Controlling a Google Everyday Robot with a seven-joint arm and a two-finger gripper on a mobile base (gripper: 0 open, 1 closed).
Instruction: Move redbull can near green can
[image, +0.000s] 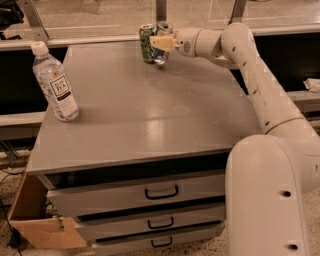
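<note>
The green can stands upright at the far edge of the grey table, with a mottled green-and-white pattern and a silver top. The redbull can stands right beside it on its right, slim and blue-silver, mostly hidden by the fingers. My gripper reaches in from the right and is opening around the redbull can, which is at or just above the table top, close against the green can.
A clear water bottle with a white cap stands at the table's left edge. Several drawers sit under the table top. A cardboard box is on the floor at the lower left. A railing runs behind the table.
</note>
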